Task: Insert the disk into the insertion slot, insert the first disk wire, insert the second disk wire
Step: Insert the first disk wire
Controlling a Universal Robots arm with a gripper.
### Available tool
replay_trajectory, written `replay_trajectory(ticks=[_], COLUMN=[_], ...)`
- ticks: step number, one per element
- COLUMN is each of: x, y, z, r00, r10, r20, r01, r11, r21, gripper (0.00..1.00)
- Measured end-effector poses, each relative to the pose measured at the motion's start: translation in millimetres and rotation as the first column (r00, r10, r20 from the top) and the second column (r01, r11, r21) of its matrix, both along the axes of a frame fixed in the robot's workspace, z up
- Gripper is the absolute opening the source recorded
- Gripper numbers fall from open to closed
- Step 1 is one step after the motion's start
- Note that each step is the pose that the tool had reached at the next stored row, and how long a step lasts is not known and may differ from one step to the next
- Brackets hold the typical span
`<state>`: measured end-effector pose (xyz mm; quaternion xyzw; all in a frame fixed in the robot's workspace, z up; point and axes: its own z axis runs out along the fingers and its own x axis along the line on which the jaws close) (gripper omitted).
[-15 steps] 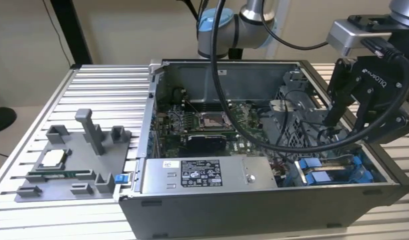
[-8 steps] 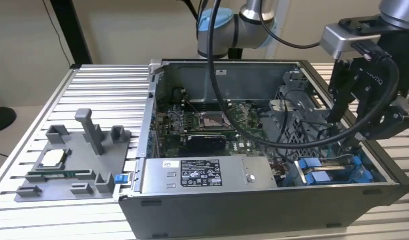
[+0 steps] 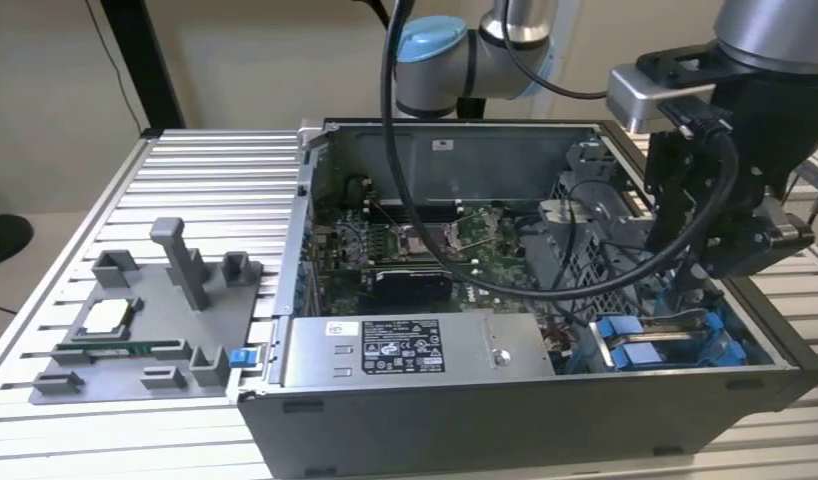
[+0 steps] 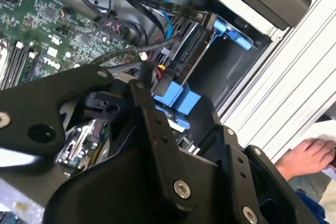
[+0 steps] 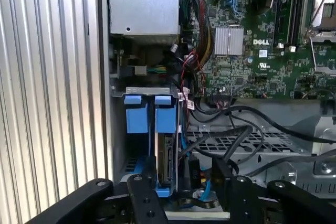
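The disk (image 5: 168, 162) stands on edge in its blue carrier (image 5: 139, 115), down in the insertion slot at the case's front corner. In the exterior view the blue carriers (image 3: 645, 350) sit at the case's right end. My gripper (image 5: 191, 179) is lowered into the case (image 3: 696, 285) right over the disk's end. Its fingers (image 5: 144, 198) are spread apart, so it is open. A black wire plug (image 5: 191, 174) and a blue wire (image 5: 206, 186) lie between them at the disk. In the second wrist view a plug with red and yellow wires (image 4: 160, 71) sits at the carrier (image 4: 169, 94).
The grey power-supply box (image 3: 396, 350) fills the case front beside the slot. The motherboard (image 3: 423, 250) and loose black cables (image 5: 262, 119) lie behind. A grey fixture (image 3: 142, 320) rests on the slatted table on the exterior view's left. A person's hand (image 4: 307, 156) rests outside the case.
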<state>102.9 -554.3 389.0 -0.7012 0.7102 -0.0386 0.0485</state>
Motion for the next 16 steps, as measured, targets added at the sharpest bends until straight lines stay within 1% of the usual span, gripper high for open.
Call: replay_trajectory(ticks=[2,4,5,6,11,14,16], x=[-0.3,-0.5,-0.6,-1.2,-6.3,-6.8,-7.1], y=[0.0,0.0,0.0,0.1,0.3,0.5,0.4], z=[-0.8,-1.0,-1.0,-1.1,-1.1,-1.3,-1.7], r00=[0.9999,0.9995,0.9993,0.9992,0.9991,0.9988,0.9986], r10=[0.000,0.000,0.000,0.000,0.000,0.002,0.001], r20=[0.0155,0.0300,0.0367,0.0403,0.0425,0.0484,0.0529], r01=[0.000,0.000,-0.001,-0.001,-0.001,-0.002,-0.002], r11=[1.0000,1.0000,1.0000,1.0000,1.0000,1.0000,0.9999], r21=[0.0004,0.0029,0.0050,0.0061,0.0063,0.0079,0.0142], gripper=[1.00,1.00,1.00,1.00,1.00,1.00,1.00])
